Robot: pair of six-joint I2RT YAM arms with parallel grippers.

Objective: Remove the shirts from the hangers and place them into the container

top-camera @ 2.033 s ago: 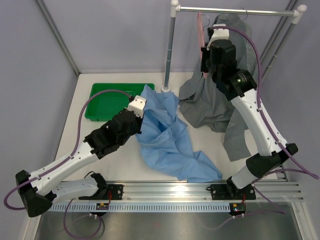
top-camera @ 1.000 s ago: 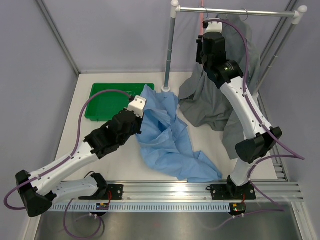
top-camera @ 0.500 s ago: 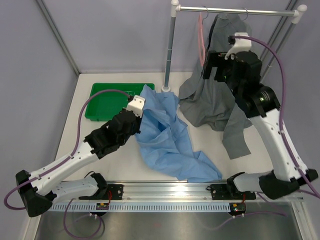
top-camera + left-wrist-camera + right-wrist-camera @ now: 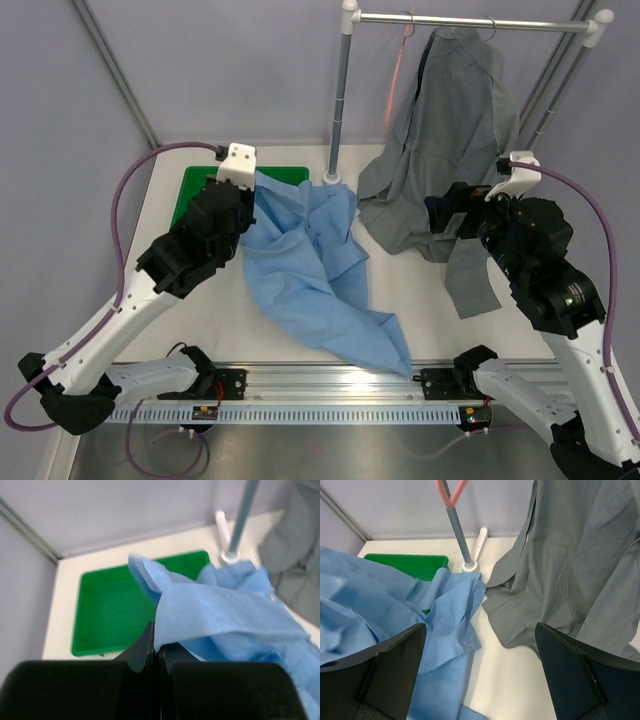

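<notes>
**Blue shirt pinched over the tray**

From above: the blue shirt (image 4: 310, 270) trails from the green tray (image 4: 192, 190) across the desk (image 4: 420, 290), and the grey shirt (image 4: 455, 110) hangs from the rail (image 4: 470, 20). Left wrist: the left fingers (image 4: 148, 647) are clamped on blue cloth. Right wrist: the right fingers (image 4: 395, 665) are spread wide, holding nothing.

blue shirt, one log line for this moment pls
left end effector: shut on blue shirt | right end effector: open, empty | grey shirt: hanging
</notes>
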